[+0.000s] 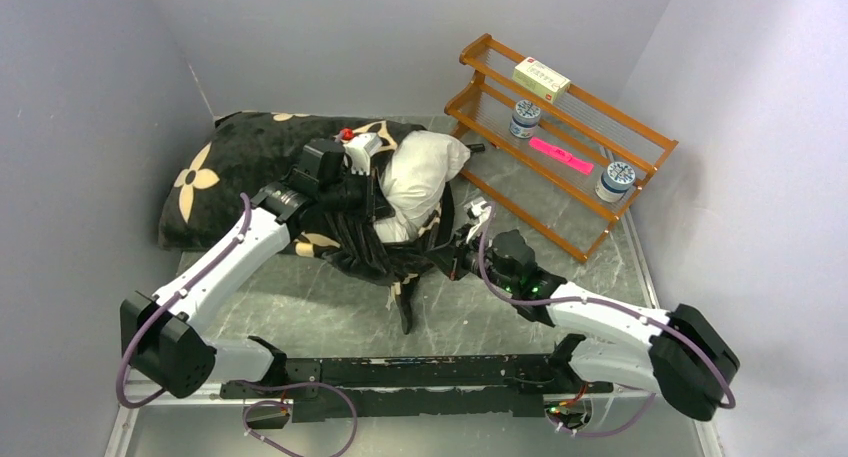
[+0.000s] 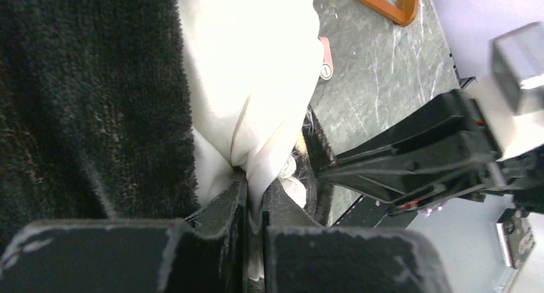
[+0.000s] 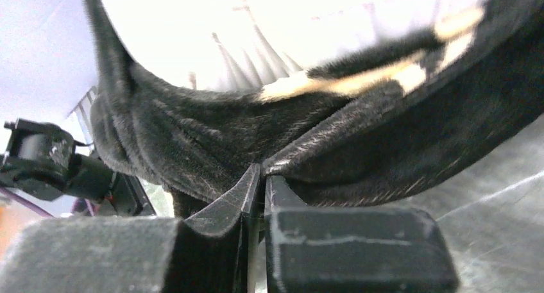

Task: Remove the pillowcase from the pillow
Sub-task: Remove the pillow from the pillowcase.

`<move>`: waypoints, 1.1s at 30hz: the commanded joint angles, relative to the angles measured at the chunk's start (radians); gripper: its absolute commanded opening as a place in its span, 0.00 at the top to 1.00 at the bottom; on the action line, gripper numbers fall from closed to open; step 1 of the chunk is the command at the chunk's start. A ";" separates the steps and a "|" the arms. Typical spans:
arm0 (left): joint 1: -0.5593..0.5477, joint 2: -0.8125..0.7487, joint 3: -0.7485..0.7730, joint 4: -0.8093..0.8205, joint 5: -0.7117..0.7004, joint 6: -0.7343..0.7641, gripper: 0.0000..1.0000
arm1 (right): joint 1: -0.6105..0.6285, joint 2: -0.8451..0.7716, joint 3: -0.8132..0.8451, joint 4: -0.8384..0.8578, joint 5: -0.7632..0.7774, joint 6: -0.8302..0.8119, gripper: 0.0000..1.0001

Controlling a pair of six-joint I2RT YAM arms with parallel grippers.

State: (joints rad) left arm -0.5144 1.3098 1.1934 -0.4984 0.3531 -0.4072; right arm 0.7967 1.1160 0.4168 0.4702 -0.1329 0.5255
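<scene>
pinching pillow (image 2: 256, 68), pillowcase (image 3: 192, 145); box label (image 1: 541, 78) illegible

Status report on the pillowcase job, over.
Left gripper shut on pillow. Right gripper shut on pillowcase. Pillow partly out. Wooden rack beside pillow's exposed end.

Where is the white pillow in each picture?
Top external: the pillow bulges out at the centre.
Left wrist: pillow in the upper middle, pinched by the left gripper.
Right wrist: pillow across the top, above the pillowcase.
Shared landmark: the black pillowcase, in every view.
</scene>
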 commanded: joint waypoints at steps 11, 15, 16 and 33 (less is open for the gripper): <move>0.038 -0.172 -0.096 0.183 0.080 0.327 0.95 | 0.021 -0.120 0.125 -0.146 -0.233 -0.594 0.24; 0.036 -0.185 -0.127 0.198 0.139 0.352 0.95 | 0.034 -0.089 0.203 -0.207 -0.347 -0.679 0.23; 0.036 -0.189 -0.132 0.201 0.151 0.356 0.95 | 0.043 -0.080 0.219 -0.225 -0.366 -0.716 0.21; 0.018 -0.208 -0.115 0.172 0.237 0.384 0.95 | 0.072 0.125 0.366 -0.268 -0.461 -0.929 0.19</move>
State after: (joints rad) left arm -0.4934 1.1465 1.0359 -0.4072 0.5240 -0.0425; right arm 0.8677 1.2438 0.7422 0.1650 -0.5644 -0.3515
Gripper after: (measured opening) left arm 0.094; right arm 0.814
